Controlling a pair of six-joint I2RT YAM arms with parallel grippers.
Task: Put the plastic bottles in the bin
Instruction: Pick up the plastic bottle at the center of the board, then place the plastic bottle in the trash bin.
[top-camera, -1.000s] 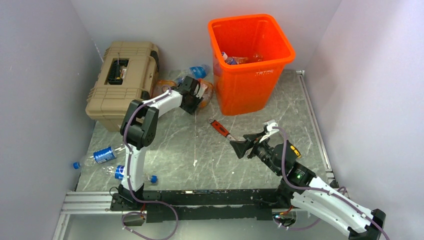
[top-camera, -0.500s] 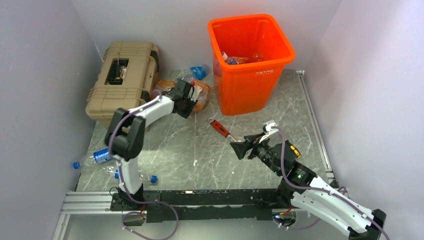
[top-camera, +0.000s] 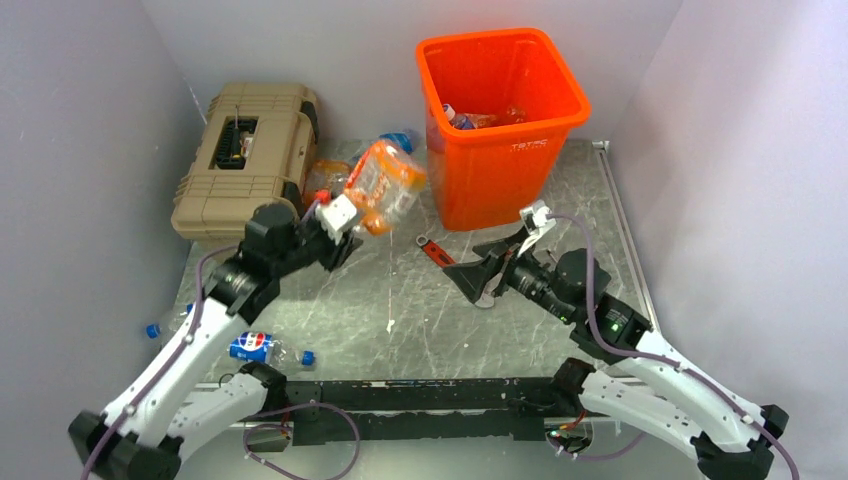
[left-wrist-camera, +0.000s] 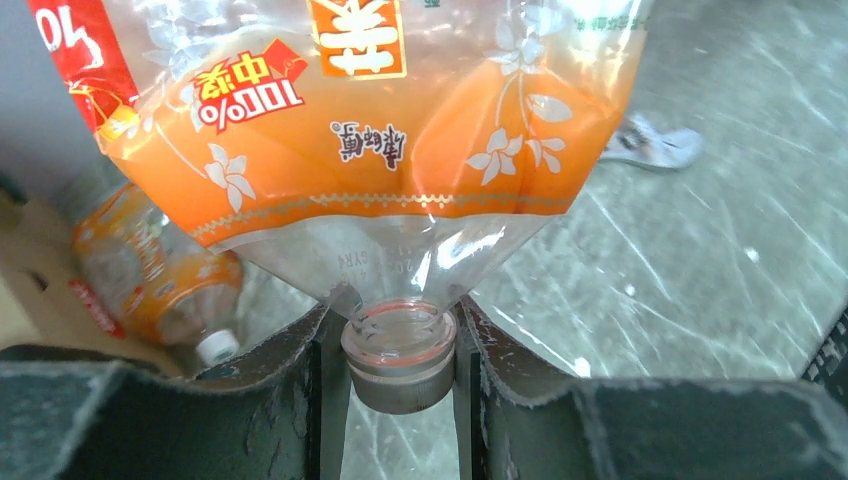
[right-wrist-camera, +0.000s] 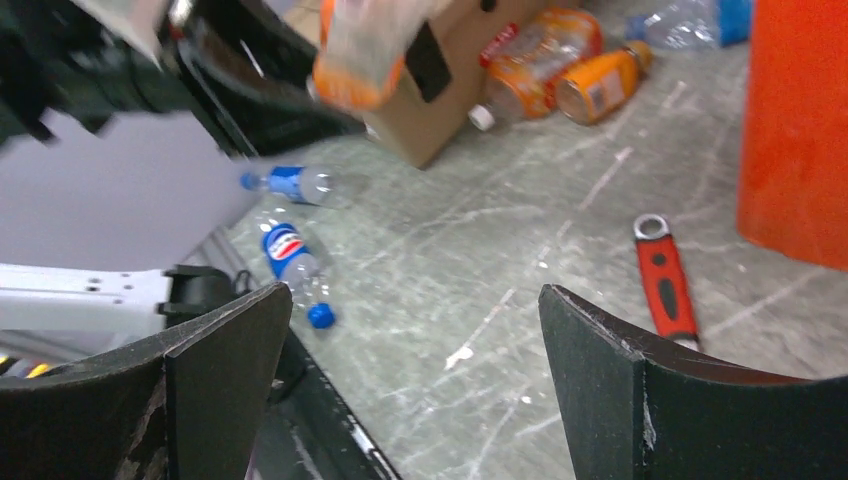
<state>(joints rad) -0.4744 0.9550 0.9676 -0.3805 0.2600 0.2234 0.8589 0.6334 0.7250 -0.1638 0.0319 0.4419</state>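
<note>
- Pinching the neck of a clear, orange-labelled plastic bottle (left-wrist-camera: 400, 150), the left hand (left-wrist-camera: 398, 372) holds it off the grey bench (top-camera: 400, 305).
- The right hand (right-wrist-camera: 412, 298) is spread wide, empty.

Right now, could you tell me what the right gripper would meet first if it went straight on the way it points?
Probably the left hand or the bottle it holds: the open right gripper points almost level across the table, toward them. Depth is unclear; the red-handled wrench lies off to the side.
</note>
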